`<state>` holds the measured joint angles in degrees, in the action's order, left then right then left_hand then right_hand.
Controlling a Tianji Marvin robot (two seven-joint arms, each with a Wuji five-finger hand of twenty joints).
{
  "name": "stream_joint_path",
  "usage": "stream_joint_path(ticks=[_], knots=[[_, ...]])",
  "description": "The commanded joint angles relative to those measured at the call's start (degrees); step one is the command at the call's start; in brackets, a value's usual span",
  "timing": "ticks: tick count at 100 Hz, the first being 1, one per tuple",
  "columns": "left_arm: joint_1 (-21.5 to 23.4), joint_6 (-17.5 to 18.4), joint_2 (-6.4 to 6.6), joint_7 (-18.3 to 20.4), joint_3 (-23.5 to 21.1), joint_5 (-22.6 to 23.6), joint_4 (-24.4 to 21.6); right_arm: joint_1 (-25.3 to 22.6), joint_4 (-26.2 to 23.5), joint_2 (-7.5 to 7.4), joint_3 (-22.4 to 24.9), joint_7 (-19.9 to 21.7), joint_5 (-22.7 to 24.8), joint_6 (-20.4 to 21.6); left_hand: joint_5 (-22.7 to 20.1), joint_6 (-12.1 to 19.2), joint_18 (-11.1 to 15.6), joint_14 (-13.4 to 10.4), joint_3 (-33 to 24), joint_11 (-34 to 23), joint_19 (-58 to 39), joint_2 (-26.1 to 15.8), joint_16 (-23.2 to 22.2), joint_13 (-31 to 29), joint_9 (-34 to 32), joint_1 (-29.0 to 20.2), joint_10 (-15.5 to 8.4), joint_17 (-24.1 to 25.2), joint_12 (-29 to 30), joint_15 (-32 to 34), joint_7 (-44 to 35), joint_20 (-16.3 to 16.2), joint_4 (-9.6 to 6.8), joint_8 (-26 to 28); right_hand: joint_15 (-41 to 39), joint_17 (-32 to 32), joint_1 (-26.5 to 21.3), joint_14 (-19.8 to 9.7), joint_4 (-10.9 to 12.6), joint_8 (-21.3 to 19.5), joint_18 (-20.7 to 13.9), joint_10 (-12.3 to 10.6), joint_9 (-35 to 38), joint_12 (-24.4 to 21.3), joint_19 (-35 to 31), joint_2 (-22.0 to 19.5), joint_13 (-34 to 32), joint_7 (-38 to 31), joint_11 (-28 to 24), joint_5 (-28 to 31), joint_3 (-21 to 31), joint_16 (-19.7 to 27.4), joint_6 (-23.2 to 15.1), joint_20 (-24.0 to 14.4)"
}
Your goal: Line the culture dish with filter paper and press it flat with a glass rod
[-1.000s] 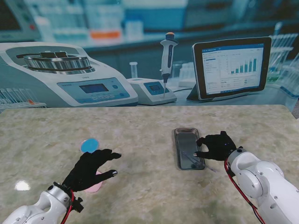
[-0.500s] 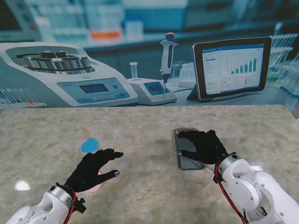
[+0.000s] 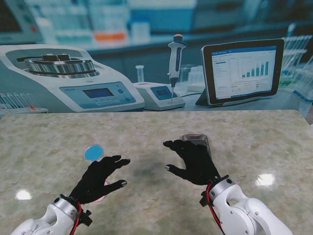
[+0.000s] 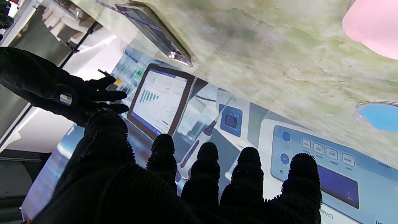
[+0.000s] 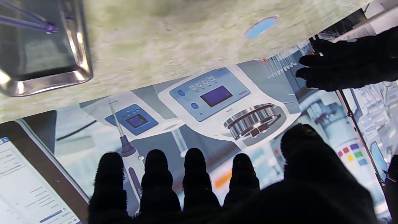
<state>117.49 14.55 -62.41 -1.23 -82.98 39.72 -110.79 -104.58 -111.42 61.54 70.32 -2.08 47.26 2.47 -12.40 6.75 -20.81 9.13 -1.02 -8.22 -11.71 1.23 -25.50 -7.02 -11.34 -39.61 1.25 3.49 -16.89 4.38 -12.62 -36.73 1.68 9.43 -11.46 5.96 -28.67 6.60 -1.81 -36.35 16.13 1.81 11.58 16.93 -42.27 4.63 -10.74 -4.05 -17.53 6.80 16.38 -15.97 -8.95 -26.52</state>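
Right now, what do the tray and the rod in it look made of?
Tray: looks like polished metal, probably stainless steel, judging by the bright mirror glints on its rolled rim. Rod: thin and see-through with a violet tint, glass or clear plastic; can't tell which.

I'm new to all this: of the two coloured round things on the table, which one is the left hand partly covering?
The pink disc. In the stand view the left hand hides most of it, while the blue disc lies fully in view, farther from me.

We hold our black-gloved left hand point(image 3: 100, 177) and black-gloved right hand point(image 3: 193, 160) above the tabletop, fingers spread, palms down, both empty.
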Motion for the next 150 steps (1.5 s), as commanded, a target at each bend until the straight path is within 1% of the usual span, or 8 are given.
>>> stream_joint_path(ticks=[1,34,52,57,71,93,97,150], knots=[[0.5,-0.4,-0.27,-0.3,0.3,0.0,-0.2,-1.1,-0.2,0.77,-1.2,-0.9,-0.3,0.6,2.8,-0.2,2.3,-2.5,1.4,3.1,3.6,-2.5,1.2,2.7,2.6,-0.9,-2.8,1.6,2.4,-1.1,2.9,0.6,-1.69,-1.3,2.2,1.5,-0.4,-0.6,1.6,-0.5,-0.5,-2.2,-1.9,-1.3,2.0,-2.2,3.1,4.1,3.1,0.5,-0.9,1.0,-2.0,1.8],[1.8,-1.7,-0.79,-2.2,1.7,-2.3,-1.1,-1.5,3.3,2.15,-3.8,-6.5,-7.3,4.4,3.2,0.8,4.6,-5.0,1.4,7.6,6.3,-2.7,4.0,5.1,4.6,-0.8,-4.0,2.2,1.7,-2.2,5.7,4.4,-1.77,-3.1,4.3,1.7,0.2,-3.7,1.5,0.9,-2.7,-5.6,-2.1,-2.8,5.9,-0.9,5.4,4.8,8.0,0.8,0.0,2.9,-4.3,4.4],[2.5,-1.9,-1.21,-4.1,2.9,-3.9,-0.9,-1.6,4.9,2.37,-4.4,-6.3,-10.9,7.1,3.4,0.7,8.8,-8.4,1.5,8.8,11.5,-3.1,14.3,5.0,4.9,-0.9,-4.5,0.1,6.6,-4.6,8.6,18.1,-1.65,-4.7,6.7,1.6,0.7,-5.2,1.4,3.2,-3.9,-7.2,-2.1,-5.0,8.4,-0.6,5.7,5.6,11.3,1.0,0.4,3.9,-5.0,4.8],[2.8,-1.9,-1.33,-4.7,3.2,-4.1,-0.9,-1.6,5.2,2.39,-4.5,-5.9,-12.1,7.7,3.4,0.8,9.2,-8.8,1.6,8.9,11.8,-3.2,16.2,5.1,5.0,-0.7,-4.8,0.0,7.7,-4.8,9.4,20.7,-1.62,-5.1,8.2,1.4,1.1,-5.8,1.3,7.1,-4.2,-7.6,-2.1,-6.3,10.1,-0.5,5.9,5.7,12.5,1.2,0.7,4.7,-5.1,4.9],[3.7,-2.0,-1.77,-6.8,4.0,-5.2,-1.0,-1.7,6.2,2.45,-5.5,-5.3,-14.3,8.9,3.5,0.6,8.7,-8.3,1.7,9.2,12.0,-3.6,17.0,5.3,5.1,-0.2,-5.0,0.2,8.3,-5.1,10.0,21.7,-1.57,-5.4,11.5,1.2,3.5,-6.6,1.0,13.8,-5.0,-8.3,-2.2,-8.6,14.3,-0.1,6.3,6.5,15.3,1.7,1.0,6.2,-5.4,6.1],[4.5,-1.2,-2.12,-8.2,5.0,-6.8,-0.3,-0.8,8.6,2.79,-7.8,-6.2,-16.5,10.2,3.5,0.8,8.7,-8.4,2.7,9.3,12.3,-4.7,18.1,5.3,5.1,3.1,-5.5,0.2,9.1,-5.4,9.7,23.5,-0.9,-5.2,11.8,1.8,7.3,-6.2,0.6,16.6,-4.6,-7.1,-3.0,-8.2,16.0,-2.9,6.8,6.9,16.3,1.8,0.1,5.9,-5.1,6.4],[4.6,-1.2,-2.19,-8.6,5.2,-6.9,-0.1,-0.7,8.9,2.88,-8.1,-6.3,-17.0,10.3,3.3,0.7,8.7,-8.4,2.2,9.3,12.3,-4.7,19.0,5.3,5.1,3.9,-5.5,0.0,10.0,-5.3,11.0,25.2,-0.64,-6.0,12.0,1.4,7.8,-6.2,0.6,20.4,-4.6,-6.8,-3.1,-6.0,17.7,-3.1,6.8,6.5,17.1,2.1,0.3,5.0,-5.1,5.4],[4.6,-1.8,-2.98,-12.5,7.3,-8.3,2.2,-0.8,10.6,3.32,-9.2,-7.5,-18.8,10.3,3.2,1.7,8.3,-8.0,2.0,8.9,11.2,-3.9,17.5,5.2,5.0,2.2,-5.2,0.0,9.0,-4.6,10.0,25.2,-0.94,-5.4,11.6,1.4,6.8,-6.1,0.7,21.6,-4.5,-6.1,-3.1,-4.7,17.9,-3.1,6.6,6.2,17.0,2.2,0.6,4.5,-5.0,3.9]])
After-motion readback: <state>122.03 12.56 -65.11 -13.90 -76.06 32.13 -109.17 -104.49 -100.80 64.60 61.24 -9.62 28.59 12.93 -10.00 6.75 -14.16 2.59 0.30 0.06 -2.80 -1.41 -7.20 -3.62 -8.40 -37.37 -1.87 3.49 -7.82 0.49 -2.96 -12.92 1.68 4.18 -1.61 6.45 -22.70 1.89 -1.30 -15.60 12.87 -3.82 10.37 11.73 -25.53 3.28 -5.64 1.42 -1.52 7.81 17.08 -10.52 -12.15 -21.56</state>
